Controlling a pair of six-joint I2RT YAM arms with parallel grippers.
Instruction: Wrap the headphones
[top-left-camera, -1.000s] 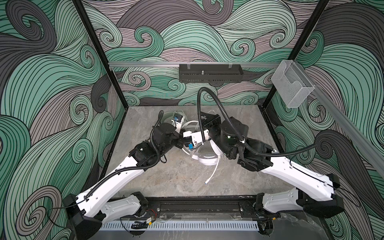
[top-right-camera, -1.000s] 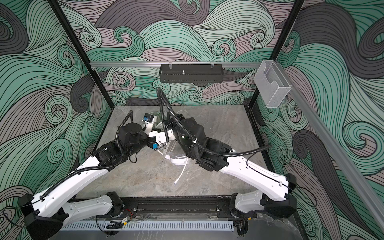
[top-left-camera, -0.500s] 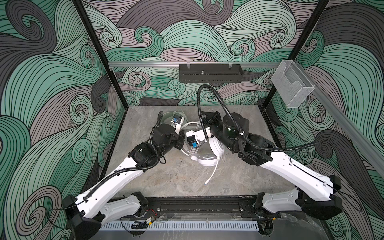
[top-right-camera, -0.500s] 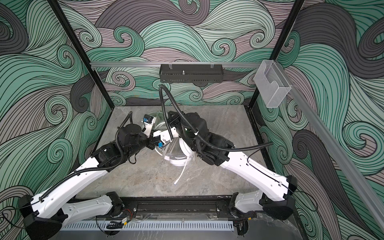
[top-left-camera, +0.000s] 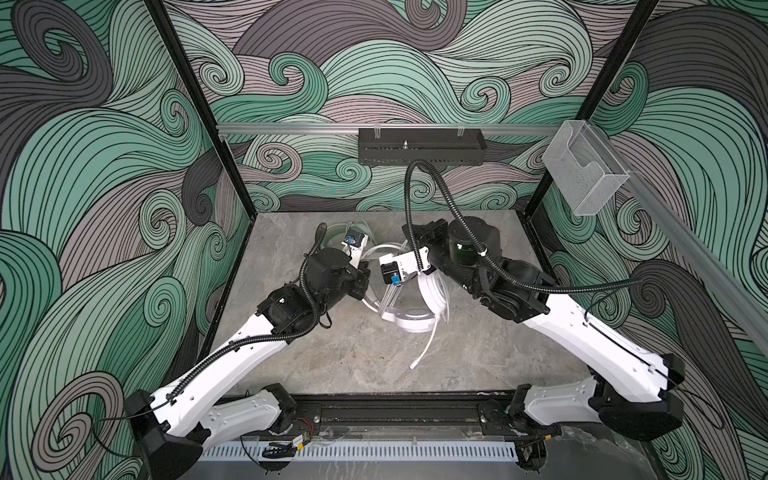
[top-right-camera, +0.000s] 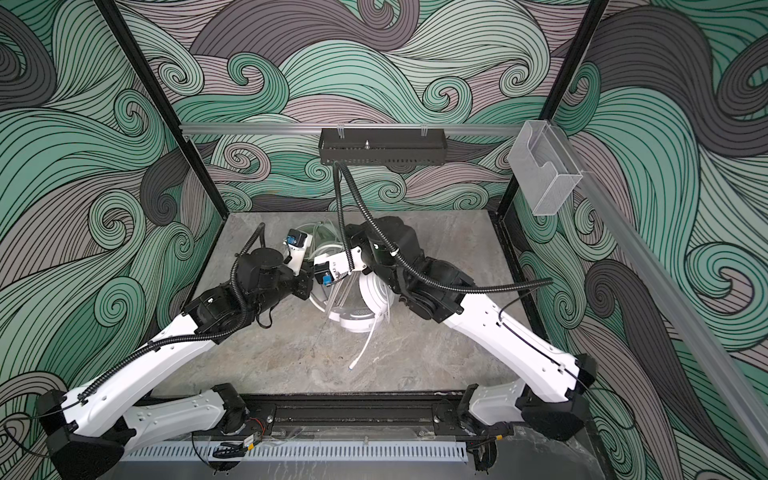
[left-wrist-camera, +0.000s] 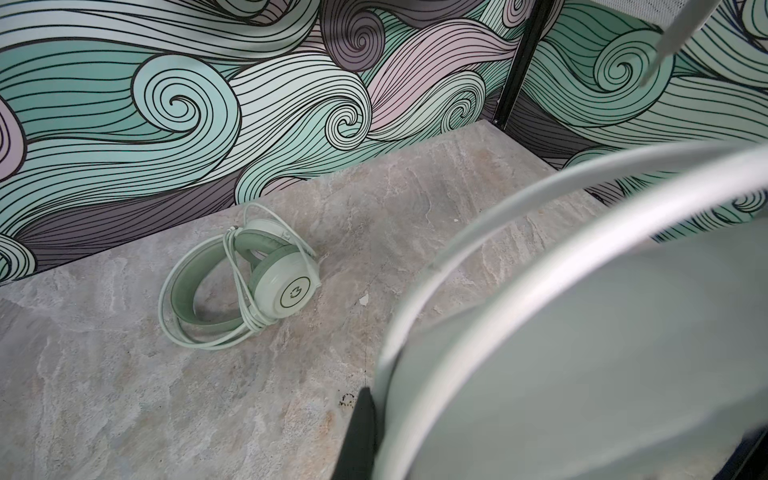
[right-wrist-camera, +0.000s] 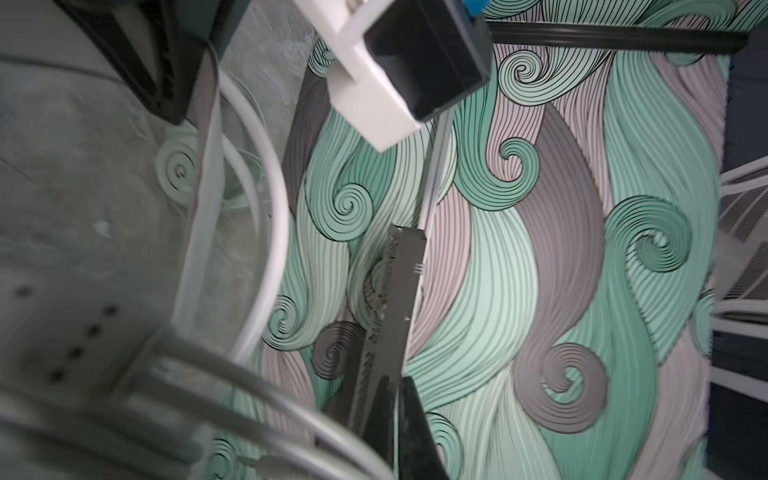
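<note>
In both top views the white headset (top-left-camera: 409, 318) is held up above the counter (top-left-camera: 478, 353) by the left end effector, its band arching up between the arms. The left end effector (top-left-camera: 366, 286) is closed on the band's left side; the right arm's wrist camera (top-left-camera: 390, 274) hangs just beside it. The white cable (top-left-camera: 428, 340) trails toward the front. The mint green headset (top-right-camera: 324, 239) lies behind the left wrist.

In the left wrist view the mint green headset (left-wrist-camera: 266, 274) lies on the counter, cable wound around it, well apart from the end effector, whose black finger (left-wrist-camera: 360, 436) touches the white band.

In the right wrist view the right end effector (right-wrist-camera: 397, 407) has its jaws together; whether they pinch a cable strand I cannot tell
</note>
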